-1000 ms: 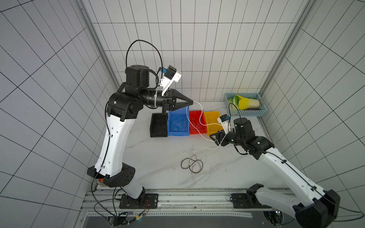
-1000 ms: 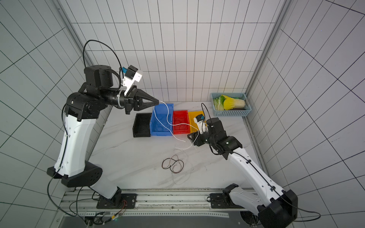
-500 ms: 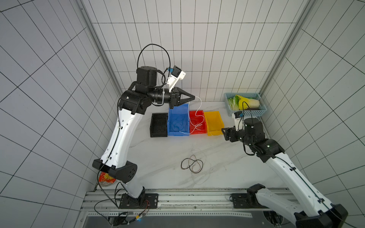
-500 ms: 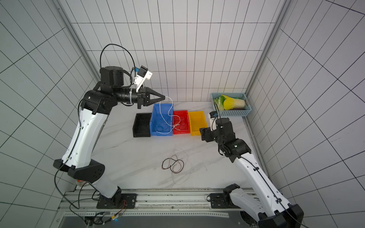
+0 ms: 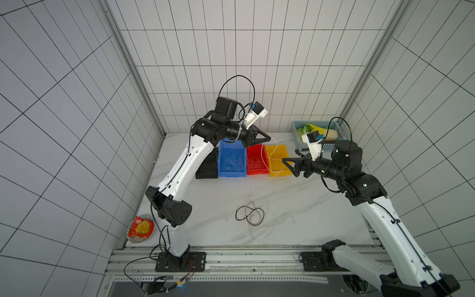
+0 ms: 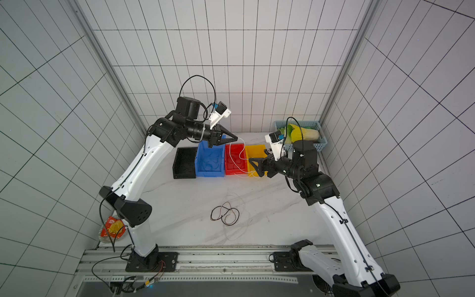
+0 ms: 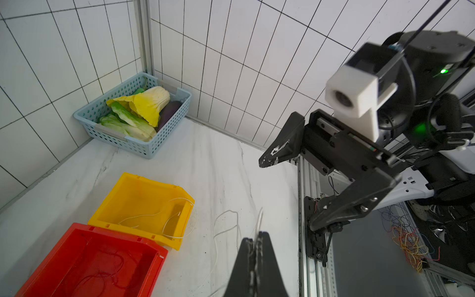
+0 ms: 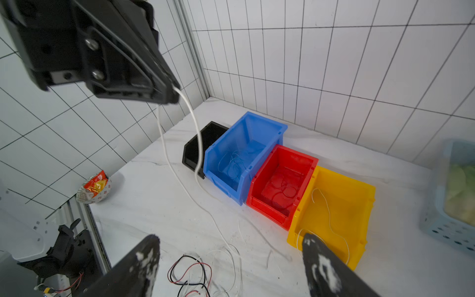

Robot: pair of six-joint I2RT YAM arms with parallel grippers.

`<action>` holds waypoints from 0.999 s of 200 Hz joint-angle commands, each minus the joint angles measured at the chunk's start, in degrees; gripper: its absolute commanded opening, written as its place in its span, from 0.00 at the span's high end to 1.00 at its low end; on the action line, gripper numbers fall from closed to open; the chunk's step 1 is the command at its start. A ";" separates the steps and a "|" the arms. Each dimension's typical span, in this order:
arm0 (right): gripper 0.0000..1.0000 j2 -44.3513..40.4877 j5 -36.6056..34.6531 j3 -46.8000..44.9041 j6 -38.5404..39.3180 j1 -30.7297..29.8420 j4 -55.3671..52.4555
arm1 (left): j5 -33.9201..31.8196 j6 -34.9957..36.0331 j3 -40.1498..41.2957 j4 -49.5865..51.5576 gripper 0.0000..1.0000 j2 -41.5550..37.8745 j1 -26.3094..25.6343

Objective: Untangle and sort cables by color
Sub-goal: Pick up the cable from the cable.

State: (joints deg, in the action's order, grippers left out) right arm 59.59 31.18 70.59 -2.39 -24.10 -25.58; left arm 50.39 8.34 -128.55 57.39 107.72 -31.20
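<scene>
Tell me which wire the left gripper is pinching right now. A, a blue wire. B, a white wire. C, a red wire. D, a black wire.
B: in the right wrist view the left gripper is shut on a white wire that hangs down from it in two strands.

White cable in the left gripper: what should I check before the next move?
1. Left gripper shut on white cable: ok.
2. Right gripper open, empty: ok.
3. Held cable hanging over yellow bin: not ok, it trails onto the table.
4. Second white cable wholly inside yellow bin: not ok, a loop drapes outside.
5. Held cable clear of black-and-red tangle: cannot tell.
</scene>
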 commanded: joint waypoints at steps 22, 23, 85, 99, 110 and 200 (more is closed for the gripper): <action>0.06 4.72 6.35 0.35 -3.12 0.14 8.09 | 0.81 -2.33 -2.96 -2.76 1.00 4.09 -1.90; 0.06 4.82 6.48 0.34 -3.17 0.16 8.18 | 0.83 -2.43 -2.99 -2.83 1.00 4.13 -1.92; 0.04 11.11 8.33 -1.54 -7.37 -2.26 17.96 | 2.98 -14.52 -3.35 -9.40 1.00 5.88 -2.13; 0.09 12.59 6.79 -1.38 -7.98 -2.40 18.81 | 3.42 -17.31 -3.12 -10.86 1.00 6.01 -2.09; 0.14 13.54 6.02 -1.15 -7.93 -2.74 19.11 | 2.86 -19.43 -2.78 -12.03 1.00 6.01 -2.08; 1.00 15.66 -2.97 0.48 -7.14 -3.03 17.24 | -2.67 -24.78 -1.22 -15.35 0.71 7.28 -0.86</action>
State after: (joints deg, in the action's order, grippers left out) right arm 75.29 32.08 70.54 -9.28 -28.64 -8.45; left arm 48.97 -14.72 -130.26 44.01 114.17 -32.88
